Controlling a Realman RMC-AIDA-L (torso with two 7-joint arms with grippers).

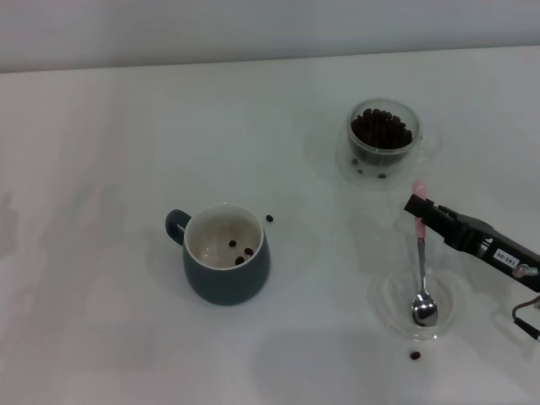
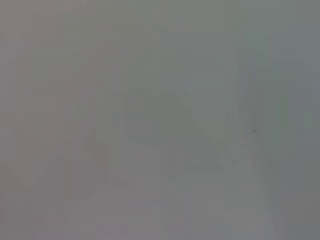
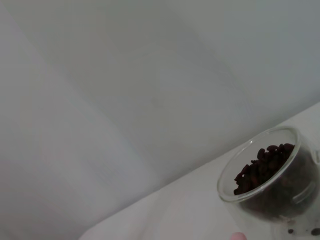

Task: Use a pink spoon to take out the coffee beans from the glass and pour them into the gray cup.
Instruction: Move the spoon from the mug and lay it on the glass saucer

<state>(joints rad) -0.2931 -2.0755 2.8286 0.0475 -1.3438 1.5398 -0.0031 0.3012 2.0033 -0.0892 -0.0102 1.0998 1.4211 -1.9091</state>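
Note:
The pink spoon (image 1: pixel 420 261) lies with its metal bowl in a flat clear dish (image 1: pixel 447 325) at the right front. Its pink handle end points toward the glass (image 1: pixel 384 135). My right gripper (image 1: pixel 418 207) reaches in from the right and is shut across the pink handle. The glass stands at the back right, heaped with coffee beans (image 1: pixel 381 128); it also shows in the right wrist view (image 3: pixel 270 175), with the spoon's pink tip (image 3: pixel 239 236) at the picture's edge. The gray cup (image 1: pixel 224 263) stands left of centre with three beans (image 1: pixel 240 251) inside. The left gripper is out of view.
Loose beans lie on the white table: one (image 1: pixel 270 218) just right of the cup, one (image 1: pixel 415 355) in front of the dish, a few (image 1: pixel 381 175) at the glass's foot. The left wrist view shows only a plain grey surface.

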